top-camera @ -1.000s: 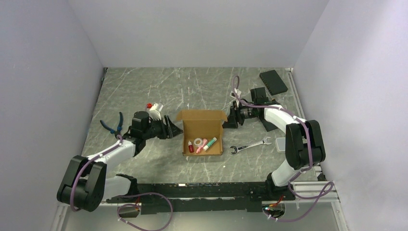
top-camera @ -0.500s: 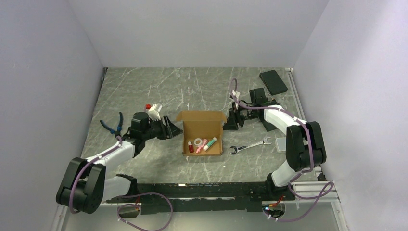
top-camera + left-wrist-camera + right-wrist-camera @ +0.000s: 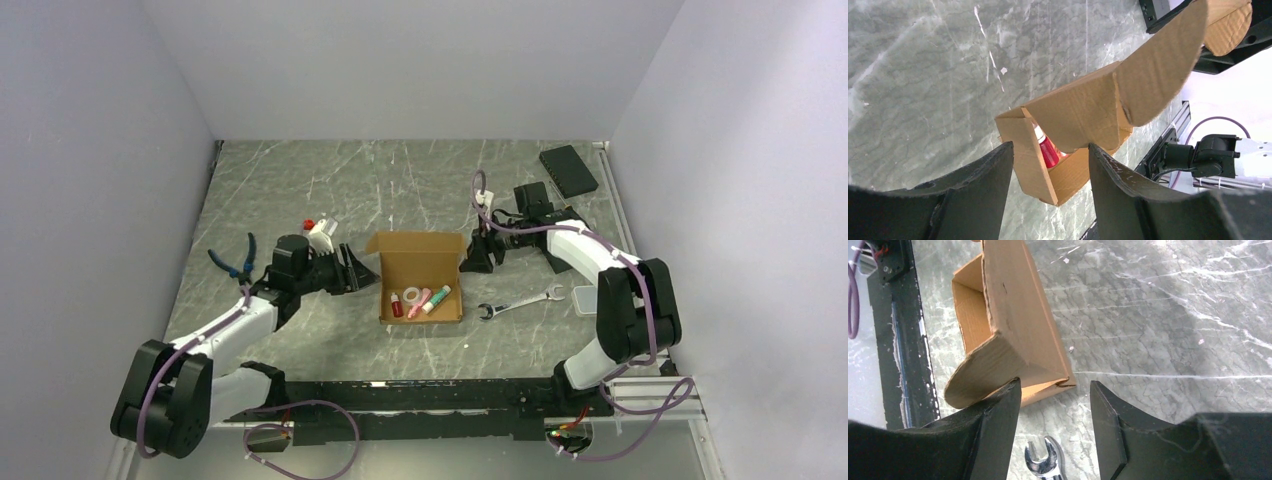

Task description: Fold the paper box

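Centrally, paper box (image 3: 421,272) open upward, lid flap (image 3: 420,241) far side

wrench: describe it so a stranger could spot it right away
On the grey marbled table, find the open brown box in the middle. Just right of its near corner lies the wrench. It is the only shiny silver tool; the pliers far left have blue handles.

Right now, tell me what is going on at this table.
Two robot arms are working on the paper box, which sits open in the middle with small bottles and tubes inside. The left gripper is at its left wall, the right gripper at its right rear flap. Both stand open, clamping nothing.
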Robot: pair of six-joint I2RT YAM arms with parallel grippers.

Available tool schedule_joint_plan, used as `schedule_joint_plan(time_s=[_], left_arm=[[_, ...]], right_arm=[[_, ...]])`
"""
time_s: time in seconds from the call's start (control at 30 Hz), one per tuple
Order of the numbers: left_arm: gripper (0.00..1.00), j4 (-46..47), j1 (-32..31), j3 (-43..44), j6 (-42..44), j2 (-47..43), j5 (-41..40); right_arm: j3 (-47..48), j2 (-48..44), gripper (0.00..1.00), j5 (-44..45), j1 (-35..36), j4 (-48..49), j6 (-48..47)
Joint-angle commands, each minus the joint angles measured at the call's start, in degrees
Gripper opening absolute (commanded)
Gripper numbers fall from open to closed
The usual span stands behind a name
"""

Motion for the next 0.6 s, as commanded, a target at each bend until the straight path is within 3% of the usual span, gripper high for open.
schedule_joint_plan(time_s=[0.0, 0.57], left_arm=[[0.61, -1.7, -0.3, 1.9, 0.5, -1.8, -0.3], [0.62, -2.3, -0.5, 7.5, 6.5, 3.1, 1.6]], right_arm=[[1.2, -1.9, 0.57, 0.1, 1.1, 0.2, -4.4], [-2.3, -3.6, 0.62, -2.7, 2.4, 4.1, -19.1]])
